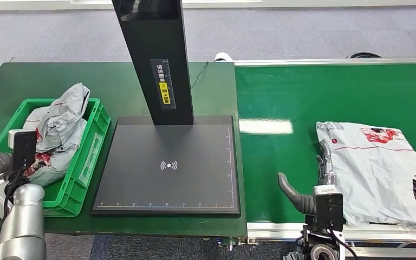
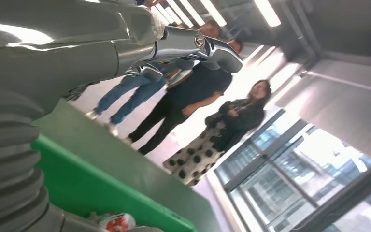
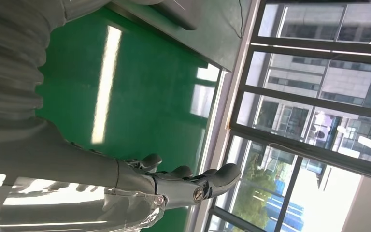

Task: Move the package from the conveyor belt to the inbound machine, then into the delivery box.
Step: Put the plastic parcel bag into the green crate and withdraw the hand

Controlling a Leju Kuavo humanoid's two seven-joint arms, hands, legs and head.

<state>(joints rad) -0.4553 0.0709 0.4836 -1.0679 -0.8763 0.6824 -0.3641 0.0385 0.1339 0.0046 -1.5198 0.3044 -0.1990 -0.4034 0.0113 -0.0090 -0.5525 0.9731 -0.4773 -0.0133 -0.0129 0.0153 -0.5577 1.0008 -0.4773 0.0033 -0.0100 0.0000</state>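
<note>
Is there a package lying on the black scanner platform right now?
No, the scanner platform is bare; the package lies on the conveyor belt.

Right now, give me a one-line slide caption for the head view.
Right hand open beside the package on the conveyor belt; scanner plate bare, green box holding bags.

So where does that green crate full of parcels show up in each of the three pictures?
Head view: the green crate sits at the left, beside the black scanner plate.
Left wrist view: its green wall runs along the bottom, behind the left hand.
Right wrist view: not in it.
Shared landmark: the parcels in the crate.
</note>
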